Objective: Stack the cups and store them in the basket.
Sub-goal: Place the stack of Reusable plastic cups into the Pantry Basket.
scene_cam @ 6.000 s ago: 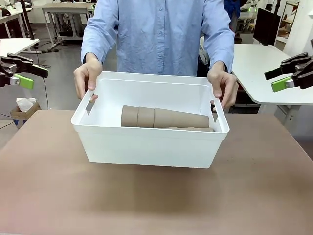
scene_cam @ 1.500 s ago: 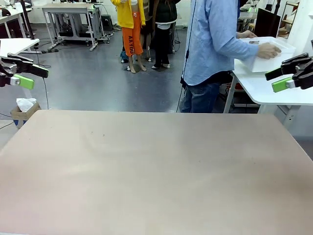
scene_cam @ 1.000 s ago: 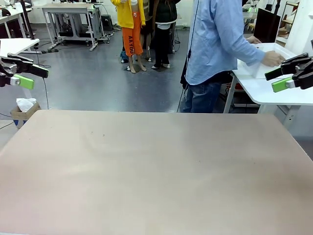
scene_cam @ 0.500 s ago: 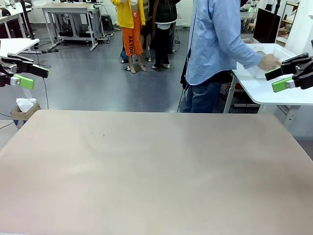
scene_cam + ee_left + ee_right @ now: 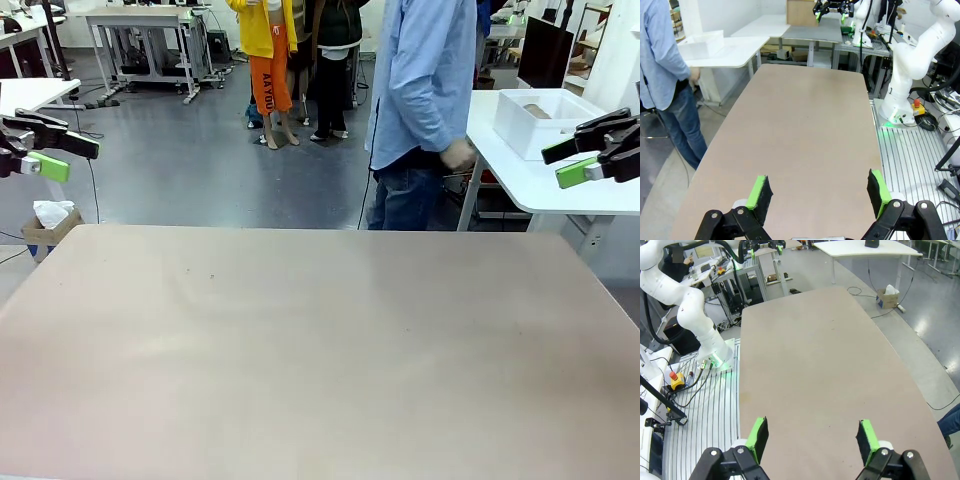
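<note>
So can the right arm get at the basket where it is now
Probably not. The basket sits on a separate white side table past the work table's far right corner, and the open right gripper hangs on this side of it.

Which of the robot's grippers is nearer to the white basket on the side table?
The right gripper, raised well this side of the basket. The left gripper hangs across the brown table.

From my seat I see a broad tan table (image 5: 320, 350) running out ahead of both sets of jaws. Past its far edge a person in a light blue shirt (image 5: 425, 90) and jeans stands side-on beside a white side table (image 5: 560, 190). Below the left jaws a small cardboard box (image 5: 45, 228) with white tissue sits on the grey floor (image 5: 200, 170).
</note>
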